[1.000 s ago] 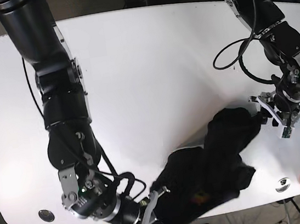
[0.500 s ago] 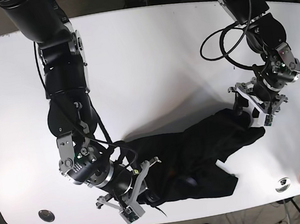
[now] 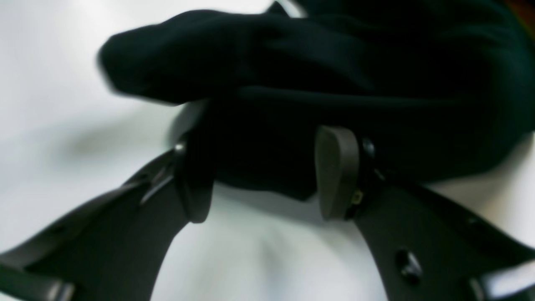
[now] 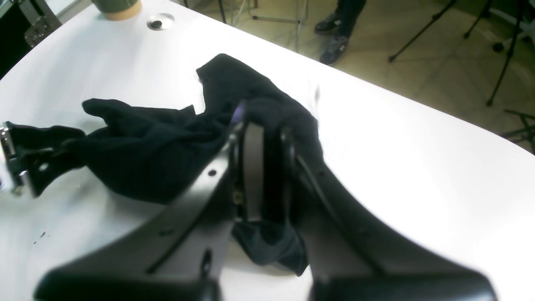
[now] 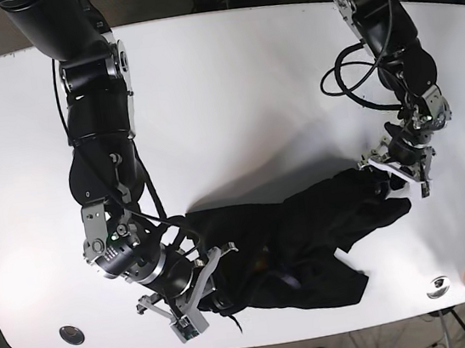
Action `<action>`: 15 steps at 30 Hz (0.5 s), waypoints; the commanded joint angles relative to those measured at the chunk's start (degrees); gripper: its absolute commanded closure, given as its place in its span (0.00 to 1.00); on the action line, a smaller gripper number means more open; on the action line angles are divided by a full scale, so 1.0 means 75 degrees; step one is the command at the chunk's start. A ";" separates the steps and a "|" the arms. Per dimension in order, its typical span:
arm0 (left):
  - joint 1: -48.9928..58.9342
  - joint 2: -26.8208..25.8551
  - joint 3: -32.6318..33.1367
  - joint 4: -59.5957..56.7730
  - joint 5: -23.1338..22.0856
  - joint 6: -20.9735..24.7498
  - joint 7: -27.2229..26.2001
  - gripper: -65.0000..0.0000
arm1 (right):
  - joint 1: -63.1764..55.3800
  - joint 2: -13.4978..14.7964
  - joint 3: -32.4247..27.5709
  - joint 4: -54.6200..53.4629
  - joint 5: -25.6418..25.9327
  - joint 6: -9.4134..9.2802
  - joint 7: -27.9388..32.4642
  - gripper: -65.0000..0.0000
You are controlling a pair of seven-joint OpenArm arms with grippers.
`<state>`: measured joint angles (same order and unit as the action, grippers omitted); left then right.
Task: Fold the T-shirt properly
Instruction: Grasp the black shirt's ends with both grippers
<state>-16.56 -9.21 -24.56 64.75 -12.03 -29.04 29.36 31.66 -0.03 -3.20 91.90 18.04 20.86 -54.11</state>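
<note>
Here the black T-shirt [image 5: 298, 247] lies crumpled and stretched along the near edge of the white table [image 5: 231, 97], strung between the two arms. The right gripper [image 5: 199, 297], on the base view's left, has its fingers [image 4: 253, 167] pressed close together with a fold of dark cloth pinched between them; a loose flap hangs below the grip. From there the fabric runs in bunched ridges toward the left gripper [image 5: 397, 171], at the garment's other end on the base view's right. In the left wrist view its two pads [image 3: 336, 171] stand apart, with a thick roll of the shirt lying across the gap and behind them; whether they actually clamp the cloth cannot be told from that blurred picture. A green cup [image 4: 115, 5] stands at the table's corner, well apart from the shirt.
</note>
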 commanded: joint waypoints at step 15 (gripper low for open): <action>-0.1655 -0.0618 0.1158 -0.3118 0.0520 0.0502 -0.1237 0.46 | 0.0098 0.0092 0.0046 0.0225 0.0109 0.0014 0.0246 0.97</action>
<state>-27.05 -13.28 -15.86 42.41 -7.77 -25.28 20.67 30.52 0.71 -2.98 92.25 18.17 20.86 -54.11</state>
